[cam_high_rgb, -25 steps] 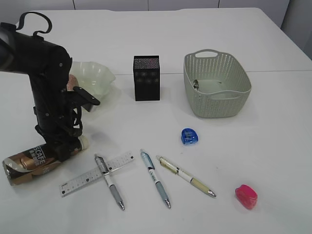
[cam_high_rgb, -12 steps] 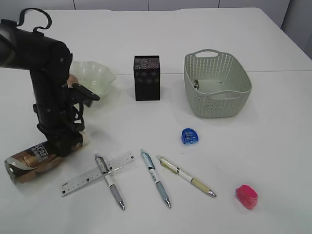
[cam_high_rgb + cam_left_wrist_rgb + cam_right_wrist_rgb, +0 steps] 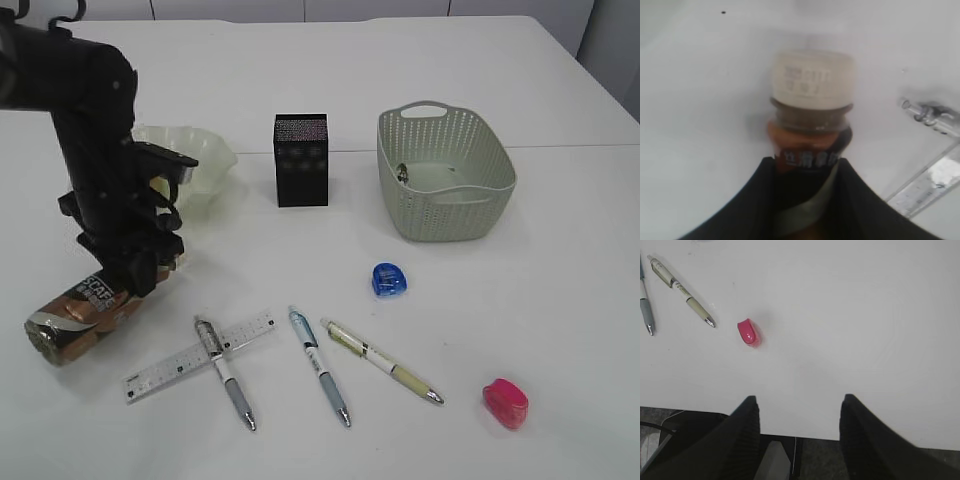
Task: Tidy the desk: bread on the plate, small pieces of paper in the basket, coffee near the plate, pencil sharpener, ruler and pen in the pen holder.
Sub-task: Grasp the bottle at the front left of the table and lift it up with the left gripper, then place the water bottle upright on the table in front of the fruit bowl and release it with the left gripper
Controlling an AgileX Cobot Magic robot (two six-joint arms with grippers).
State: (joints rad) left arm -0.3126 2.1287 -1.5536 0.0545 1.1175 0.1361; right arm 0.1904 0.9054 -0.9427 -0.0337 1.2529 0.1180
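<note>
In the exterior view, we saw the left gripper (image 3: 128, 275) clamped on the neck end of the coffee (image 3: 80, 315), which lay tilted on the desk (image 3: 520, 300) in front of the plate (image 3: 200, 160), left of the ruler (image 3: 198, 356). In the left wrist view, our fingers (image 3: 740, 210) pinched the coffee (image 3: 810, 120) below its white cap. In the right wrist view, the right gripper (image 3: 799, 412) stood apart, empty, with a pink sharpener (image 3: 748, 332) beyond it.
</note>
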